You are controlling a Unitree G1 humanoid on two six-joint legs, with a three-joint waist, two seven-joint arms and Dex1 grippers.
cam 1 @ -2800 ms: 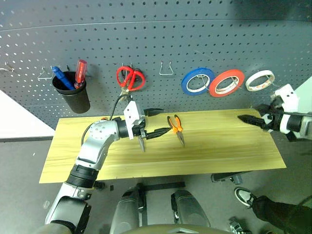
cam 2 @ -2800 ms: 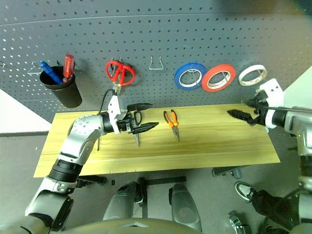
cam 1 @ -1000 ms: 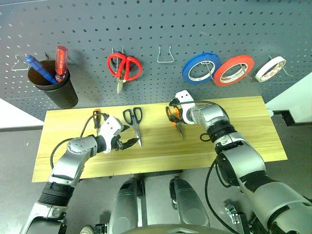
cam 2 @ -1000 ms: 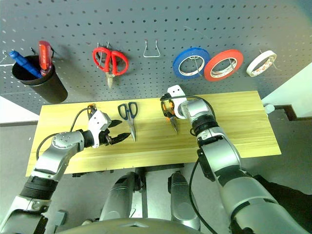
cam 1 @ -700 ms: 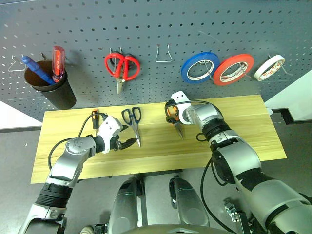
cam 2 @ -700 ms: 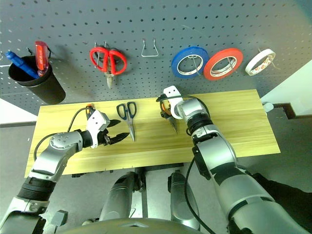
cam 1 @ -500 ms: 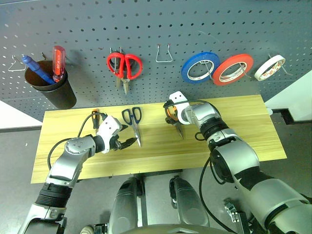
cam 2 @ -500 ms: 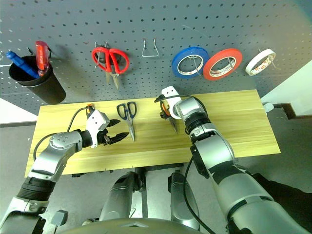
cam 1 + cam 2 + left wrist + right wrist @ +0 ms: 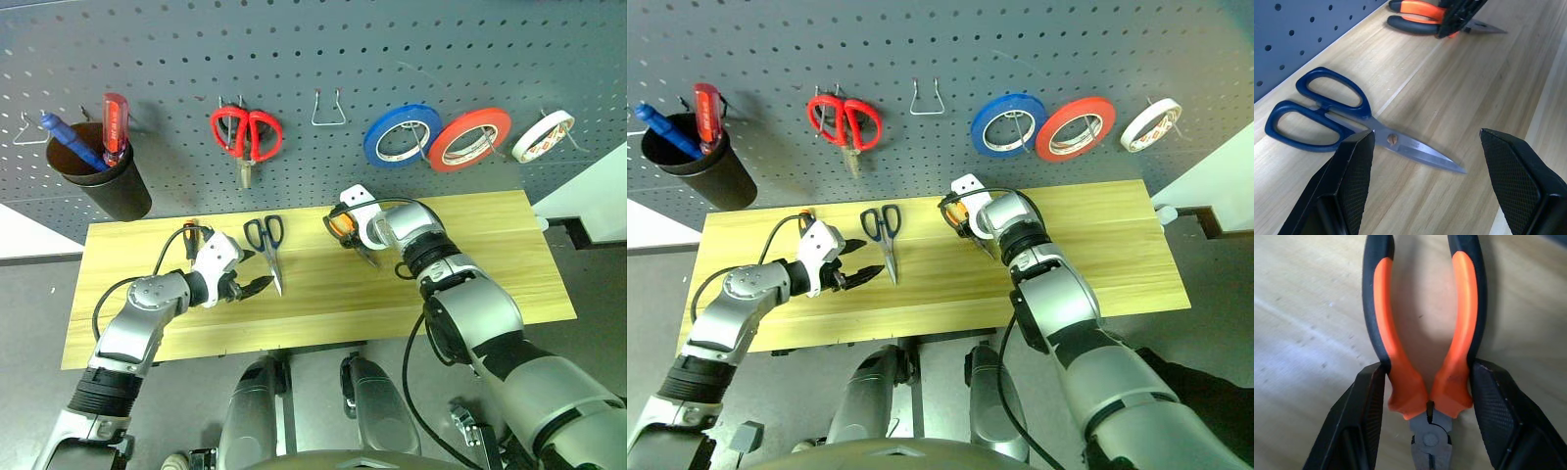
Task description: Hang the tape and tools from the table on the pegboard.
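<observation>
Now, right gripper (image 9: pixel 1427 396) fingers straddled pliers (image 9: pixel 345 225) handles near pivot, pads touching orange grips, pliers lying on surface (image 9: pixel 470 255) at 6 o'clock below empty hook (image 9: pixel 327 110). Best squeeze fully, centred, before lifting. Left gripper (image 9: pixel 1420 152) fingers apart beside blue scissors (image 9: pixel 1347 122).

Showing no readable text, label, brand, number or sign anywhere: not on tools, tape rolls, board or tabletop.
</observation>
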